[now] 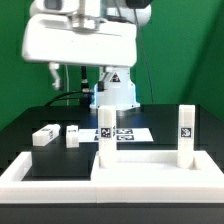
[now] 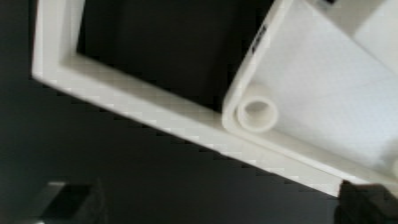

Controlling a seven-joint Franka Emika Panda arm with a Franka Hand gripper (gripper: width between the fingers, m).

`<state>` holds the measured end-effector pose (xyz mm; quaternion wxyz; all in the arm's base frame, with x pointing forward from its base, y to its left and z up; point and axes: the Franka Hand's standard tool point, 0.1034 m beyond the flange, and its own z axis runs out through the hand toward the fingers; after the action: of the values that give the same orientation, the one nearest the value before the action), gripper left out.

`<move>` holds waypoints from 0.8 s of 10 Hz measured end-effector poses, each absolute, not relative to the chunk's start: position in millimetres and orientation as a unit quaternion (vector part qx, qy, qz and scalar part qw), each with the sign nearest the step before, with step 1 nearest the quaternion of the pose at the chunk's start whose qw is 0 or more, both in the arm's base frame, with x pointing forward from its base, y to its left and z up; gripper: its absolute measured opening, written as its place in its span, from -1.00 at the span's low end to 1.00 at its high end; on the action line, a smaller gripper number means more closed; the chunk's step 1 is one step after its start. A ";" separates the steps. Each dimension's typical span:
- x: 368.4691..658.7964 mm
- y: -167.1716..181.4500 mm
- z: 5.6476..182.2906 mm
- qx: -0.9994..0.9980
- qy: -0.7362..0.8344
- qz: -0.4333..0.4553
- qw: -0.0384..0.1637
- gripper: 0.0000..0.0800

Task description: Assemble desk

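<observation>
The desk slab [image 1: 150, 165] lies flat at the front on the exterior view's right, against the rim. Two leg blocks stand upright on it, one at its left corner [image 1: 105, 135] and one at its right corner [image 1: 186, 133]. Two loose leg blocks [image 1: 43, 136] [image 1: 72, 136] lie on the black table to the left. In the wrist view the slab [image 2: 329, 75] shows from above, with an empty round screw hole at its corner. My gripper [image 2: 214, 203] is open and empty high above them, with dark fingertips [image 2: 63, 203] at the picture's edges.
The long white raised border rim [image 1: 40, 178] runs along the front and left, and also shows in the wrist view [image 2: 107, 95]. The marker board [image 1: 130, 133] lies behind the slab. The arm's base [image 1: 118, 92] stands at the back. The arm's white body [image 1: 80, 40] hangs overhead.
</observation>
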<state>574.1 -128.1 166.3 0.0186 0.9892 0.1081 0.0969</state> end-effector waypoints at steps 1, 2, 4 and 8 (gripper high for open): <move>554.0 -141.5 160.4 0.994 0.066 0.092 0.003 0.62; 528.0 -154.2 147.5 0.997 0.020 0.079 -0.015 0.62; 508.7 -161.6 118.7 0.996 -0.030 0.078 -0.010 0.62; 485.9 -150.9 110.6 0.997 -0.049 -0.017 -0.057 0.62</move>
<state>485.9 -150.9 110.6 -0.0568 0.9971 -0.0486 -0.0171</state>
